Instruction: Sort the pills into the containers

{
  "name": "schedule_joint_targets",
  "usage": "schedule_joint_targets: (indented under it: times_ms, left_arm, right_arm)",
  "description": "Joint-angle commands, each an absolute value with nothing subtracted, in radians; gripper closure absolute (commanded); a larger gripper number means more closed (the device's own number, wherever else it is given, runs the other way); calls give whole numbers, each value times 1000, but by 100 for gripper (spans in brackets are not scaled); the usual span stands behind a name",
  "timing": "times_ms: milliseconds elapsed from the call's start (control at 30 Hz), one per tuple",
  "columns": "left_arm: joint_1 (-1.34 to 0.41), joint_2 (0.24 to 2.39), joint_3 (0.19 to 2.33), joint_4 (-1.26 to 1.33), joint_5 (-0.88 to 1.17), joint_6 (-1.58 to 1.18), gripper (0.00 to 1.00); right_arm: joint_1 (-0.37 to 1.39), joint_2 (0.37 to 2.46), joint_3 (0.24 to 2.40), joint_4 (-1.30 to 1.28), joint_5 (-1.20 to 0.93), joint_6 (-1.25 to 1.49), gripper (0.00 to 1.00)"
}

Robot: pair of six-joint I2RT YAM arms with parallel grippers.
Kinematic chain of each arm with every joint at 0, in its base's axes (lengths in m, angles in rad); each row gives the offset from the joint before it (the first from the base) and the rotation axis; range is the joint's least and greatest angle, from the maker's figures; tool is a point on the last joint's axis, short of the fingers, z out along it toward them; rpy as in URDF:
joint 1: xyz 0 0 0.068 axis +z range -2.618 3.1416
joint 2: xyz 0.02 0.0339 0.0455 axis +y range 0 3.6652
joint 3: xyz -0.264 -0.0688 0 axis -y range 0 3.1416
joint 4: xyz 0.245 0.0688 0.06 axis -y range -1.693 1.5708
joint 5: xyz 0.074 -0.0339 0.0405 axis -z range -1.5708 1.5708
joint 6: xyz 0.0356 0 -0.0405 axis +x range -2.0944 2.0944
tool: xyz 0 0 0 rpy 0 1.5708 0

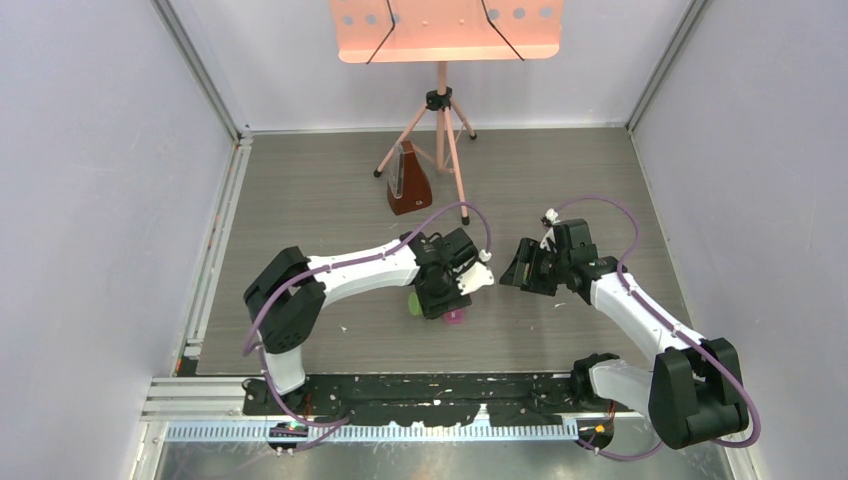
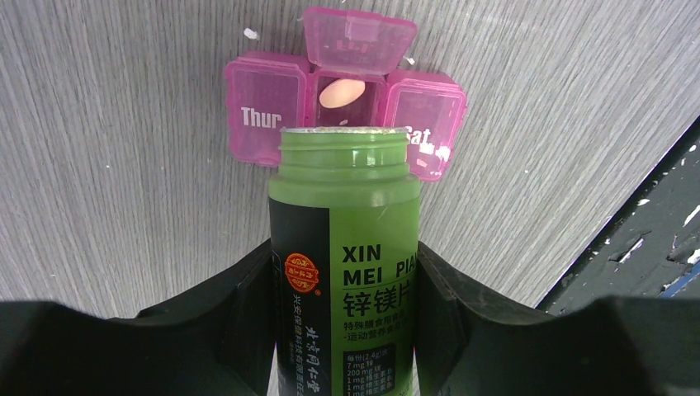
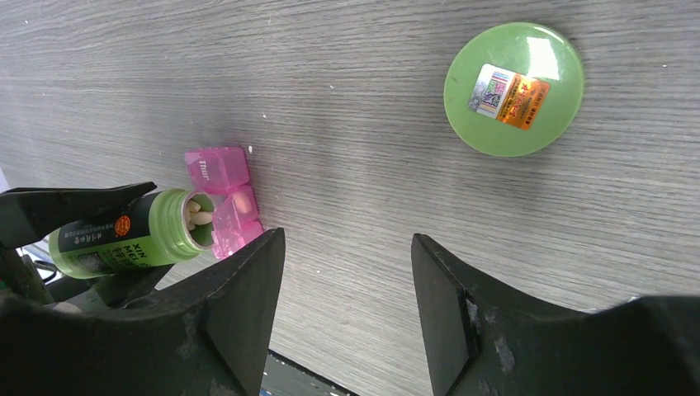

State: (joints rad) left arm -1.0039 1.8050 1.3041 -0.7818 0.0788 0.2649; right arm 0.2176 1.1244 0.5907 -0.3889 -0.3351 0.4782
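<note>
**Kid:** What is on your far left?

**Robot:** A pale wall (image 1: 90,200). Next to it is the grey table (image 3: 330,99). It has thin lines like wood.

**Kid:** What does your left gripper (image 2: 342,272) have?

**Robot:** Its jaws are squeezed on a green bottle (image 2: 342,190), one on each side. The bottle has no top on. Small pills (image 3: 198,216) show in its mouth.

**Kid:** Where is the pink pill box (image 2: 256,115)?

**Robot:** On the table, just past the tips of those jaws, right at the bottle's mouth. I cannot tell if they touch. The middle lid (image 2: 359,37) is flipped up, and one pill (image 2: 341,92) lies in that middle part. The two side parts are shut. A white speck (image 2: 250,34) lies just past the box.

**Kid:** And your right gripper (image 3: 347,239)?

**Robot:** Its jaws are wide apart, and they hold nothing. The green cap (image 3: 513,89) lies flat on the table ahead of them, a bit to the right, well apart from them.

**Kid:** What is far ahead?

**Robot:** A brown metronome (image 1: 408,180) and a pink stand (image 1: 440,120) that holds up a pink board (image 1: 445,30). Pale walls close in the back and the right side too.
</note>
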Motion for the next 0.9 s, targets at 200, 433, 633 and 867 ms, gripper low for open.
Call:
schedule_joint_targets:
  times_ms: [200,433,633,867]
  left_arm:
    - [-1020,1823,1371,-829,59,264,100]
    - [-1025,1841,1390,-855,38,264,100]
    - [-1025,1852,1402,-874,30,260,100]
    - [-1028,1853,1404,-874,31,257,100]
  right_arm:
    - [209,1116,585,-360,-344,482,36]
    - [206,1112,579,-360,-347,481,36]
    - [204,1113,578,-360,-348,480,36]
    - [202,1113,574,-360,-351,480,36]
